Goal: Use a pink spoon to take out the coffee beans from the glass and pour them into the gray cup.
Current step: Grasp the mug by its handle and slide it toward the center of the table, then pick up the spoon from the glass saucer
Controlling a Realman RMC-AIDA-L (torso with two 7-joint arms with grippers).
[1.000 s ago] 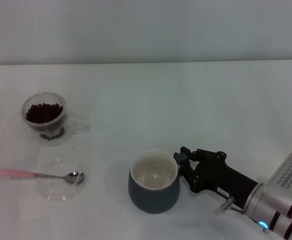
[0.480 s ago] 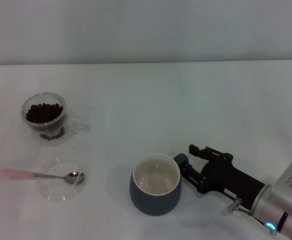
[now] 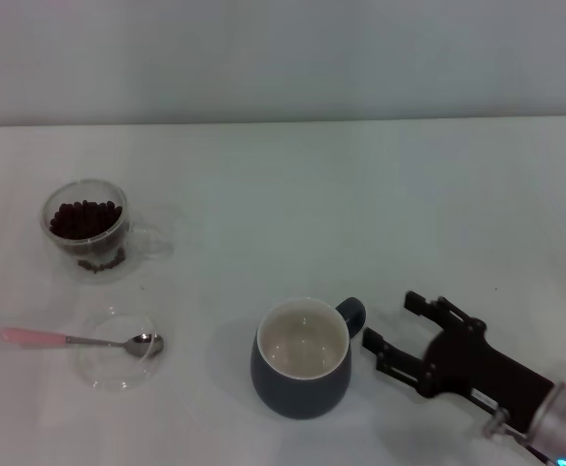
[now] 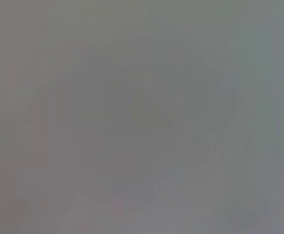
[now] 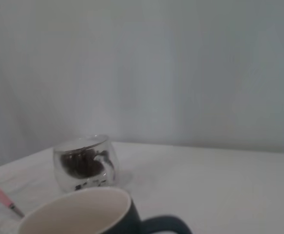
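Moved: in our head view the right gripper (image 3: 392, 330) has let go of the gray cup's (image 3: 301, 357) handle and drawn back, fingers spread, now just beside it.
Head view, rest: pink spoon (image 3: 81, 340) lies across the glass dish (image 3: 117, 348); the glass (image 3: 89, 228) holds the coffee beans (image 3: 85, 218).
Left wrist view: we see only blank gray; left gripper unseen.
Right wrist view: cup rim (image 5: 76, 211) near, glass (image 5: 85, 162) beyond.
Meaning: we judge the cup placed, scooping not begun.
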